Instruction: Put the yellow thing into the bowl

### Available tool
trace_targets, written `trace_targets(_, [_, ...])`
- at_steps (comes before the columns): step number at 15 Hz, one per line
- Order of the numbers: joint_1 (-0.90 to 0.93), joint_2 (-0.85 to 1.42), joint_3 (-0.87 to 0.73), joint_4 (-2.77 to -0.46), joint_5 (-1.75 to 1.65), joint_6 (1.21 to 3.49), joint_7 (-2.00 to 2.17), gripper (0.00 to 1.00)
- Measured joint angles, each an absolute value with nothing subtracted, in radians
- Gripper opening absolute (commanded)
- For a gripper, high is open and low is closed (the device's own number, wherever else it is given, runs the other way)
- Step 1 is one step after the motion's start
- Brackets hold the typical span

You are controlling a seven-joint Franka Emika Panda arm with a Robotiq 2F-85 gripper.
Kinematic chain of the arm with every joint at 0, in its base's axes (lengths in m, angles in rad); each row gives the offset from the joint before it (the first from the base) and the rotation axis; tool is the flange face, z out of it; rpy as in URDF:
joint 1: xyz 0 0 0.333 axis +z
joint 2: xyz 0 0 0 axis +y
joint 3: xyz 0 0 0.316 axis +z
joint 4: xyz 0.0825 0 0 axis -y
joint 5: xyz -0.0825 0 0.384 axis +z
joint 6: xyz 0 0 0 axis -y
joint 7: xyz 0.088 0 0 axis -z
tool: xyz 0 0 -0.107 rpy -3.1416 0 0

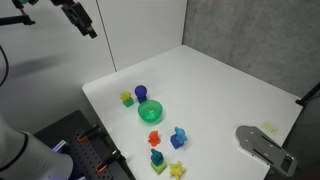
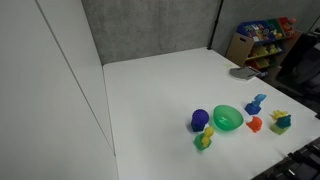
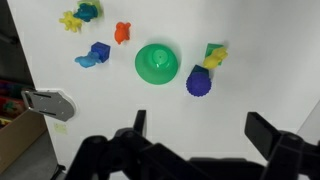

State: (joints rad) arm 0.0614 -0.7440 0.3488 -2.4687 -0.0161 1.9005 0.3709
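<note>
The robot's black two-fingered end effector (image 3: 200,150) hangs high above the white counter (image 3: 260,50) with its fingers spread wide and nothing between them, released and well clear of every toy. In the wrist view the fingers enter from the bottom edge, and the whole cluster of toys lies ahead of them, toward the top of the picture.

The tiny chunky yellow toy block (image 3: 216,58) sits ahead of the end effector and only slightly toward its right-hand finger, pressed against a small green cube (image 3: 211,49) and just beyond a small dark purple knobbly ball-shaped piece (image 3: 198,82). Ahead and a little to the other side is the small round bright-green plastic bowl (image 3: 157,62), empty, just beside the purple piece. The block and the bowl lie near each other, with the purple piece sitting just off the line between them.

The block looks too small and compact to show a clear long axis from this height. By this reading the task has not yet started: the coming move is a descent forward onto the block, with the green cube and purple piece crowding the grasp.

Farther off are an orange toy (image 3: 122,32), a blue toy (image 3: 95,54) and a flat yellow star-shaped toy (image 3: 70,20).
</note>
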Motion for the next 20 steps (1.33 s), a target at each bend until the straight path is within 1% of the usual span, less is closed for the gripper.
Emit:
trace_targets(7, [0.082, -0.557, 0.256, -2.527, 0.065, 2.150, 0.326, 1.00])
trace_targets(11, [0.115, -0.438, 0.213, -2.555, 0.131, 2.238, 0.267, 1.00])
trace_targets(16, [0.132, -0.284, 0.201, -2.592, 0.147, 2.322, 0.230, 1.00])
trace_targets(20, [0.139, -0.156, 0.201, -2.608, 0.146, 2.436, 0.228, 1.00])
